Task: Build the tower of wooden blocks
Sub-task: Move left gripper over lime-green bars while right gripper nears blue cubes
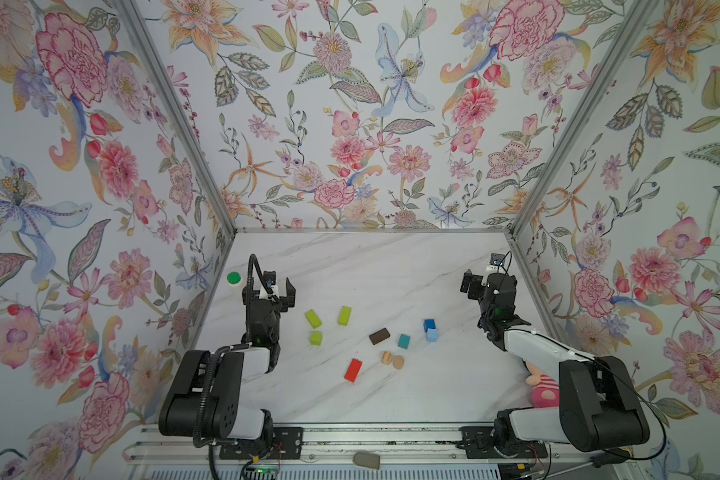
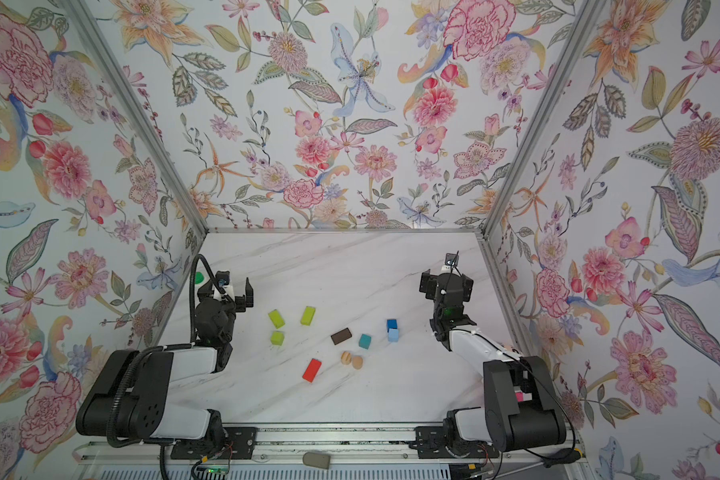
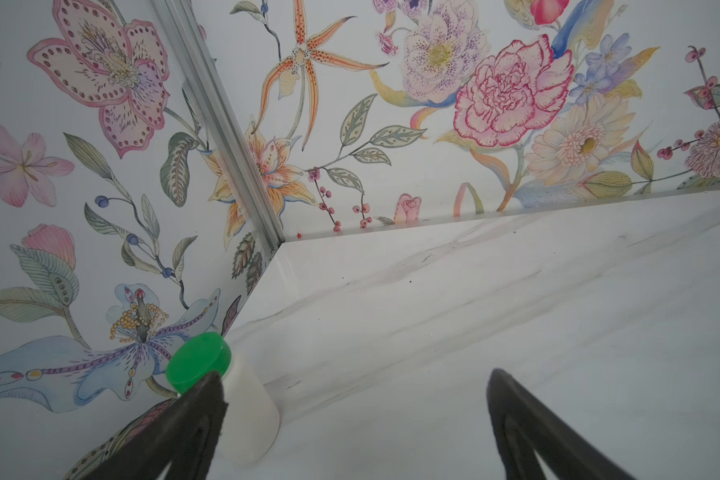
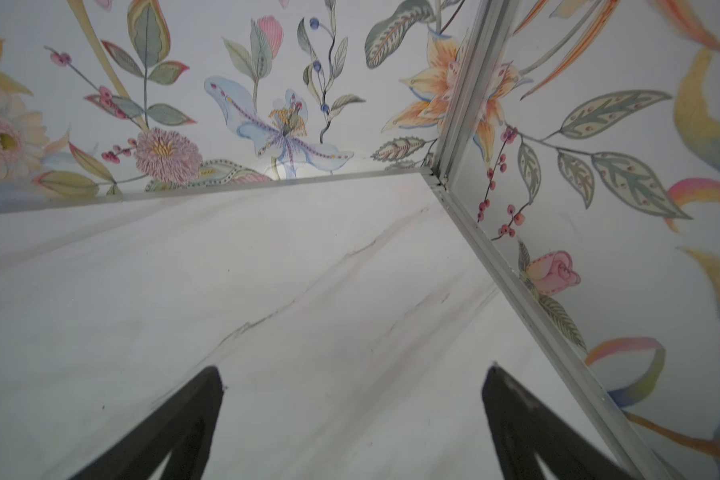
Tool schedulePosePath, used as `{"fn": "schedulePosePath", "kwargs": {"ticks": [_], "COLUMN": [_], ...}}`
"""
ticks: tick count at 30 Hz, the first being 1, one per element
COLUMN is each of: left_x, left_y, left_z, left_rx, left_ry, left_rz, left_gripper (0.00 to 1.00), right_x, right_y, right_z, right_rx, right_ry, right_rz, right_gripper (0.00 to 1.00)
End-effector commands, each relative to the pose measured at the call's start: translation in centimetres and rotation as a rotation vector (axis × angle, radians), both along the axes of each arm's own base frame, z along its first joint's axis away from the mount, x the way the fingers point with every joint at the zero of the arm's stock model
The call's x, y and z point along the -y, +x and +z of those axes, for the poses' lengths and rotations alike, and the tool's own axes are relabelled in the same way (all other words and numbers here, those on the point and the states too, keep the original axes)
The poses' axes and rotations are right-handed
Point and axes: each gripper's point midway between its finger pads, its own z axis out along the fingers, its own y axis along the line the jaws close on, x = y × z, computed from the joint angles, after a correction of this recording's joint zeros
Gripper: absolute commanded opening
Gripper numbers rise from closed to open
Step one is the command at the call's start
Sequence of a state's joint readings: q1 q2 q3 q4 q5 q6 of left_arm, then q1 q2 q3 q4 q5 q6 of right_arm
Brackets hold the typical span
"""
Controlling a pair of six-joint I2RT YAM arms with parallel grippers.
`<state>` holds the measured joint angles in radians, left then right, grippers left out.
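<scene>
Marble-look table is carrying the wood blocks, lying scattered and unstacked mid-table; the left gripper and right gripper are hovering either side, jaws gaping wide, gripping nothing.

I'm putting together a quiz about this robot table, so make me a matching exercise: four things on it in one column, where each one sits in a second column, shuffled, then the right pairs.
Things
1. red block
2. white green-capped bottle
3. pink plush doll
4. two blue blocks

Places
A. at the far left, next to the left arm
B. right against each other, the wooden pieces closest to the right arm
C. partly hidden under the right arm
D. the wooden piece nearest the arms' mounting rail

Pairs: 1-D, 2-A, 3-C, 4-B
</scene>
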<state>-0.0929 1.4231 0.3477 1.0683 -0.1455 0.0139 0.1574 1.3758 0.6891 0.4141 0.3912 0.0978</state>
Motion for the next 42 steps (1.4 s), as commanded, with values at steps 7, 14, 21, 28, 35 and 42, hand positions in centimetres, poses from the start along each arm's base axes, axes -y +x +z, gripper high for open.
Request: {"fn": "schedulePosePath", "kwargs": {"ticks": [7, 14, 21, 28, 35, 42], "left_x": [3.2, 11.8, 16.9, 20.6, 21.6, 21.6], "left_y": [0.2, -0.5, -4.1, -9.1, -11.7, -11.8], "left_z": [3.6, 3.5, 3.4, 1.6, 0.7, 1.1], "left_rx": [-0.023, -0.132, -0.205, -0.265, -0.313, -0.309], "left_ry": [-0.017, -0.009, -0.024, -0.078, -0.094, -0.087], "left_rz": [-0.048, -0.214, -0.309, -0.446, -0.501, -0.51], "left_gripper": [0.99, 0.99, 0.99, 0.99, 0.99, 0.99], "right_x": [-2.2, -5.5, -8.6, -11.3, -13.7, -15.0], "right_y": [-2.1, -4.8, -7.7, -8.7, -8.6, -8.5], "right_z": [-1.2, -2.1, -4.5, -6.3, -8.0, -9.6], "right_rx": [-0.268, -0.372, -0.496, -0.592, -0.682, -0.739], "right_ry": [0.067, 0.224, 0.308, 0.306, 0.277, 0.252], "right_rz": [-0.033, 0.075, 0.17, 0.234, 0.277, 0.285], "right_gripper": [0.99, 0.99, 0.95, 0.88, 0.8, 0.78]}}
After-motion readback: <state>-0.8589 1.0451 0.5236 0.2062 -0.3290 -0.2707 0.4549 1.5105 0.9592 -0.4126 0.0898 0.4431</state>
